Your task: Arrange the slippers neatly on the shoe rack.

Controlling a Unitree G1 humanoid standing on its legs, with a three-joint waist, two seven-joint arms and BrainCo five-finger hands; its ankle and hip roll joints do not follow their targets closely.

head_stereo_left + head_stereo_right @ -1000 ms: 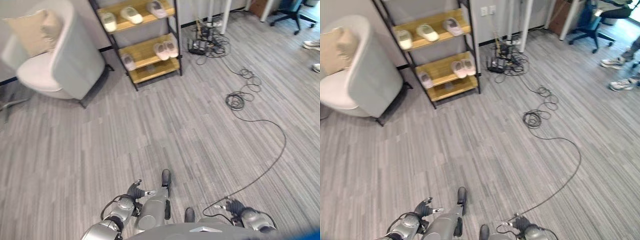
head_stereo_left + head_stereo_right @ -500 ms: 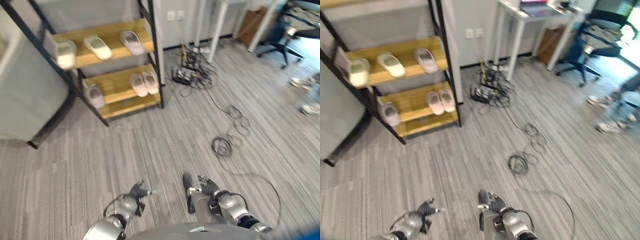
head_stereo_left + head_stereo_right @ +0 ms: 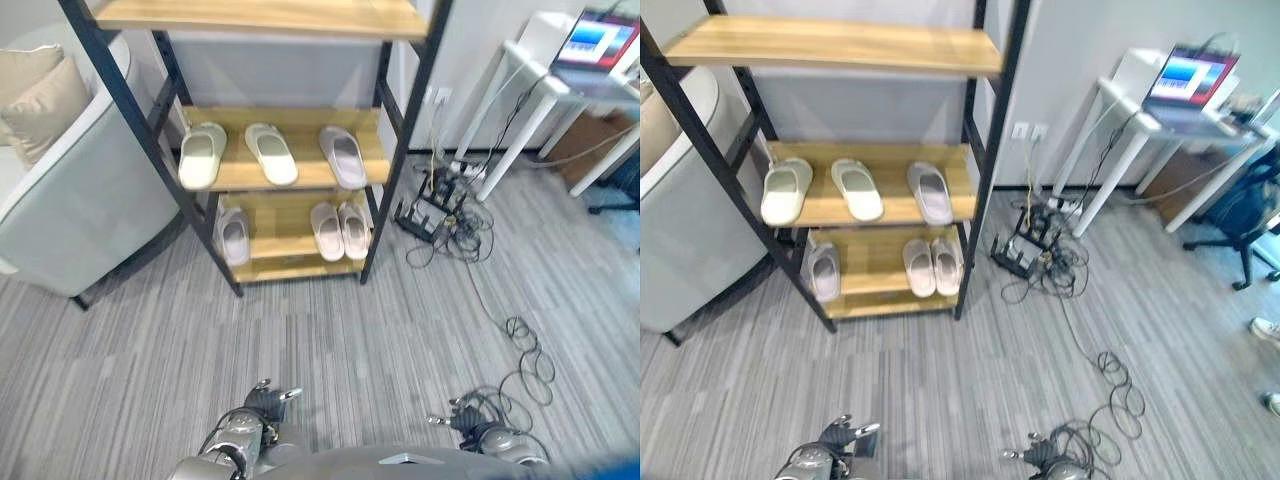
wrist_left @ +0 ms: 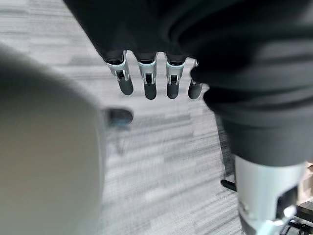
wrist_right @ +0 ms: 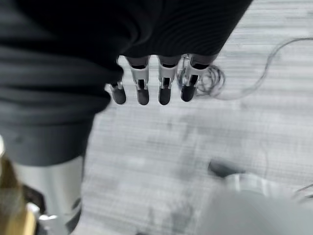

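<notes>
Head camera looks straight at the shoe rack (image 3: pixel 400 130), black frame with wooden shelves, standing against the wall. On the middle shelf (image 3: pixel 300 178) lie three slippers: a pale green slipper (image 3: pixel 201 156) at the left end, a cream slipper (image 3: pixel 271 153) at the centre, a grey slipper (image 3: pixel 343 156) toward the right end, the cream and grey ones nearly parallel, the green one angled differently. On the lower shelf (image 3: pixel 290 268) a single pinkish slipper (image 3: pixel 233 238) sits at the left end, while a pair (image 3: pixel 338 229) lies side by side, touching, toward the right. That pair reads as tidy; the rest look unsorted, so arranging seems unfinished.

Both hands hang low, well apart from the rack. The left hand (image 4: pixel 146 78) has its fingers relaxed and straight, holding nothing, just grey floor (image 3: pixel 400 320) past them. The right hand (image 5: pixel 151 83) likewise, fingers loose, nothing in it. My read: the robot is lining up in front of the rack, hands free so either can reach a shelf. An armchair (image 3: pixel 80 200) stands left of the rack, tangled cables (image 3: pixel 440 215) to its right.
</notes>
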